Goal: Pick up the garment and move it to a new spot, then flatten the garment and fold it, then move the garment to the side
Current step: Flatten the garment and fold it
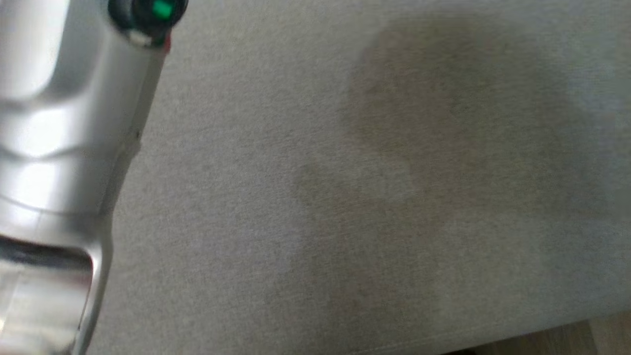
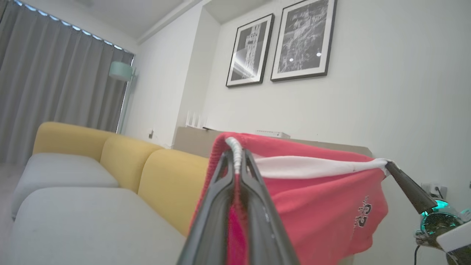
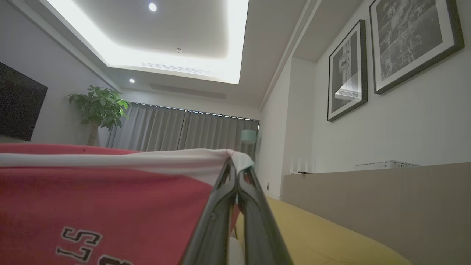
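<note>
The garment (image 2: 323,198) is red with a white band and dark lettering, and it hangs stretched in the air between my two grippers. In the left wrist view my left gripper (image 2: 235,156) is shut on one top corner of it, and my right gripper (image 2: 388,165) pinches the far corner. The right wrist view has my right gripper (image 3: 235,165) shut on the white edge of the garment (image 3: 103,206), which spreads away to the left. A pale forearm (image 1: 54,148) crosses the left of the head view above the grey cushion (image 1: 345,197).
A sofa with grey seat cushions (image 2: 73,221) and yellow back cushions (image 2: 162,180) stands under the garment. Behind it runs a beige ledge (image 3: 368,198) along a white wall with two framed pictures (image 2: 279,44). Curtains (image 2: 55,92), a floor lamp (image 2: 121,71) and a plant (image 3: 99,106) stand farther off.
</note>
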Controlling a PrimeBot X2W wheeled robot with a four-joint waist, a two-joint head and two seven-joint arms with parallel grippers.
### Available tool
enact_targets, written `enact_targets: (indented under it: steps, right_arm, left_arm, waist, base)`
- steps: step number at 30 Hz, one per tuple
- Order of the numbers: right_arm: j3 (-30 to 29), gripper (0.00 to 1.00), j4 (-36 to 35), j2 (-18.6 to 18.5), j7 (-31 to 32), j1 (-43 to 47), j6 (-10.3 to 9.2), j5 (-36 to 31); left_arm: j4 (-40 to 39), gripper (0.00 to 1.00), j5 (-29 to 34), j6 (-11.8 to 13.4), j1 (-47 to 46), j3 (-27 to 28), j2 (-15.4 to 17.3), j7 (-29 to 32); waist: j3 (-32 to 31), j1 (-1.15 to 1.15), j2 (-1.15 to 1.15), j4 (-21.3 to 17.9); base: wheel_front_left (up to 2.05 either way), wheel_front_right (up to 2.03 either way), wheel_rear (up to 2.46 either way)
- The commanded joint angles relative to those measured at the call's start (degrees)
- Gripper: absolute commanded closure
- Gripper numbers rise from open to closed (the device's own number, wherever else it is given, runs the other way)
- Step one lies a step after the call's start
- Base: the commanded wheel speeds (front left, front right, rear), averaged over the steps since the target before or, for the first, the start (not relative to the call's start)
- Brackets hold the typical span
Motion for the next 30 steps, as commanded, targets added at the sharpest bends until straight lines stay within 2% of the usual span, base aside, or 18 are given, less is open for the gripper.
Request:
enact_targets:
  steps: [1,3,6,10,15,18,21,27,30]
  right_arm:
    - [-1.38,1.00,-1.46,-1.52,-0.40,-1.44,-0.04,-0.27]
    - [-2.18,1.00,-2.71,-1.79,-0.44,-1.08,-0.04,-0.45]
    - [-2.23,1.00,-4.71,-1.41,-0.46,3.52,-0.04,0.13]
    - [-1.76,1.00,-6.95,-0.10,-0.47,14.30,-0.04,1.98]
    - [-3.87,1.00,-11.52,3.40,-0.47,28.70,-0.04,2.26]
    - [-5.35,1.00,-15.04,5.40,-0.47,37.29,-0.04,2.42]
    - [-6.88,1.00,-18.28,6.34,-0.47,45.74,-0.04,2.38]
    - [-11.97,1.00,-25.38,8.21,-0.27,61.44,-0.04,3.25]
    - [-15.38,1.00,-31.33,8.91,0.74,68.86,-0.04,3.77]
  left_arm:
    - [-0.27,1.00,0.04,0.10,-3.12,1.18,1.96,-1.51]
    - [0.82,1.00,-1.09,0.08,-3.35,-0.87,2.23,-3.58]
    - [1.74,1.00,-3.12,0.06,0.15,-4.26,4.34,-6.25]
    - [2.58,1.00,-4.24,0.06,9.48,-10.00,7.46,-11.24]
    - [4.00,1.00,-5.65,0.05,23.74,-14.23,8.81,-15.43]
    - [3.66,1.00,-5.06,0.05,31.98,-14.21,8.61,-15.94]
    - [2.20,1.00,-1.81,0.09,39.63,-12.37,8.18,-15.99]
    - [-0.88,1.00,1.92,2.54,52.26,-8.06,6.67,-16.01]
    - [-4.63,1.00,2.74,3.60,58.25,-7.69,7.30,-16.02]
  waist:
    - [2.01,-0.02,0.00,1.43]
    - [2.74,-0.02,0.00,1.63]
    - [3.57,-0.02,0.00,1.76]
    - [4.31,-0.02,0.00,1.88]
    - [3.62,-0.02,0.00,1.69]
    - [2.01,-0.02,0.00,1.30]
    - [0.07,-0.02,0.00,0.80]
    - [-2.82,-0.02,0.00,-0.53]
    - [-3.34,-0.02,0.00,-0.96]
  base:
    - [0.00,0.00,0.00]
    - [0.00,0.00,0.00]
    - [0.00,0.00,0.00]
    - [0.00,0.00,0.00]
    - [0.00,0.00,0.00]
    - [0.00,0.00,0.00]
    - [0.00,0.00,0.00]
    - [0.00,0.00,0.00]
    - [0.00,0.00,0.00]
